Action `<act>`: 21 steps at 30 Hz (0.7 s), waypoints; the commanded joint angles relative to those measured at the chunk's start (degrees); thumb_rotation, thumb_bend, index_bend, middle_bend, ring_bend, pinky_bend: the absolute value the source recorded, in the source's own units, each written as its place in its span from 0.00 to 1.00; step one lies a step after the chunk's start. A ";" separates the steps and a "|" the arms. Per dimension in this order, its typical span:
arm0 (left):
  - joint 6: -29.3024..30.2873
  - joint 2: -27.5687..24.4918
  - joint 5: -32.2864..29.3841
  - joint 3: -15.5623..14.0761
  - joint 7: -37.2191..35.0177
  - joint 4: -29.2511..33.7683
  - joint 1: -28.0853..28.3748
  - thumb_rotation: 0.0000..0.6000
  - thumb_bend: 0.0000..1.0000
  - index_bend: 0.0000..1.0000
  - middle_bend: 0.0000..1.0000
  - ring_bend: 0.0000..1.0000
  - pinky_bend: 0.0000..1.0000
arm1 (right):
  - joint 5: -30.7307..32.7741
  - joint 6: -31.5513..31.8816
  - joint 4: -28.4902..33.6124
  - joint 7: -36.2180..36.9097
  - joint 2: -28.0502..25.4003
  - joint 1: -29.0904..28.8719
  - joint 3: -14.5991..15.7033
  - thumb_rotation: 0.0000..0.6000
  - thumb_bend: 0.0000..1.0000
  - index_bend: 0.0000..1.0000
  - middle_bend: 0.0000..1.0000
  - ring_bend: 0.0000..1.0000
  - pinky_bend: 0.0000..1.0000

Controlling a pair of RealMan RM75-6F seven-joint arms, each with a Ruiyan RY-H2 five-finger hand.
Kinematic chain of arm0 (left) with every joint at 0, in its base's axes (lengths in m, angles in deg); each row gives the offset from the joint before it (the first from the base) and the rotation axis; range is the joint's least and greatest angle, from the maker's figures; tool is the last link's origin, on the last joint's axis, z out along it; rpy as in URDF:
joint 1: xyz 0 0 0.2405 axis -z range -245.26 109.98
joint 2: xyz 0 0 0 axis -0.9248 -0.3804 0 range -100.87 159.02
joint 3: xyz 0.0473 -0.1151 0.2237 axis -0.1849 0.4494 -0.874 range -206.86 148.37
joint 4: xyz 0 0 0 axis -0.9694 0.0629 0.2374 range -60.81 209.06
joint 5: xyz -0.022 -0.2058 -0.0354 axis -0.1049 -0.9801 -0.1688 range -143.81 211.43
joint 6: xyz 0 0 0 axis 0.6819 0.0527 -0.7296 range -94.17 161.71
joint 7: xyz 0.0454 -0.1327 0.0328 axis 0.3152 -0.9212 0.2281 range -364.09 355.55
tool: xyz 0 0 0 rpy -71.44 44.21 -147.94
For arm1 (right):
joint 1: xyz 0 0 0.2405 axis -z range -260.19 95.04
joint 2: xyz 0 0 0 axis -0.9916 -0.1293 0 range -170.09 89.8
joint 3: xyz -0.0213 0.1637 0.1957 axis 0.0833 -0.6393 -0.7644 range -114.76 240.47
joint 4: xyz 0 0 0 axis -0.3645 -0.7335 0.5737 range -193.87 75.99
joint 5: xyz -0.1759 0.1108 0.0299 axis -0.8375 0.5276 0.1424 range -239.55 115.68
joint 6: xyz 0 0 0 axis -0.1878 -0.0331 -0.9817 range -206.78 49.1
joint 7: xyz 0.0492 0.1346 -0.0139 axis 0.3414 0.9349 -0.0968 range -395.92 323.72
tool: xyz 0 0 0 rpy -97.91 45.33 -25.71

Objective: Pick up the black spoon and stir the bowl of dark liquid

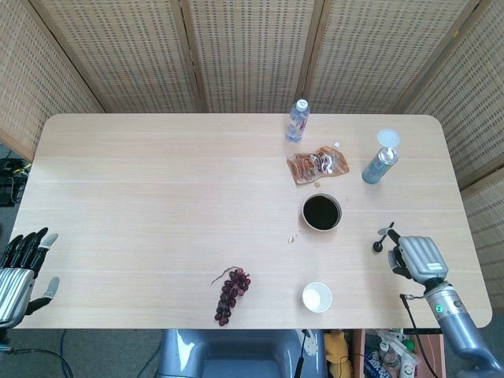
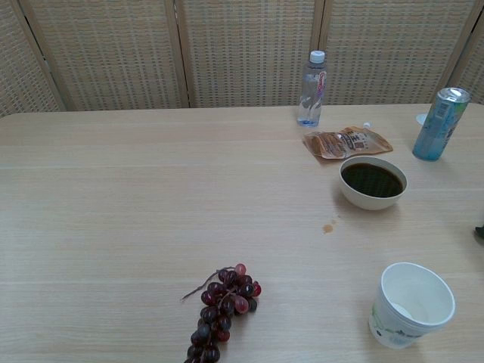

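The black spoon point(image 1: 383, 238) lies on the table right of the bowl, its small scoop toward the front edge. The white bowl of dark liquid point(image 1: 321, 213) point(image 2: 372, 181) stands right of centre. My right hand point(image 1: 414, 255) hovers just right of the spoon, fingers nearly closed and tilted toward it, holding nothing; its fingertips are close to the handle. My left hand point(image 1: 19, 266) rests off the table's front left corner, open and holding nothing. The chest view shows neither hand; only a dark sliver of the spoon point(image 2: 479, 234) shows at its right edge.
A white paper cup point(image 1: 316, 297) stands near the front edge, grapes point(image 1: 231, 294) to its left. A snack pouch point(image 1: 316, 165), a water bottle point(image 1: 297, 120) and a blue can point(image 1: 379, 165) stand behind the bowl. A few crumbs point(image 1: 294, 235) lie left of the bowl.
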 commanded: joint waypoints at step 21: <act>-0.89 0.09 -0.65 -0.31 0.07 -0.38 0.15 1.00 0.44 0.00 0.00 0.00 0.00 | 9.38 -13.27 -12.92 -2.04 8.13 -7.37 3.83 1.00 0.92 0.28 0.97 1.00 1.00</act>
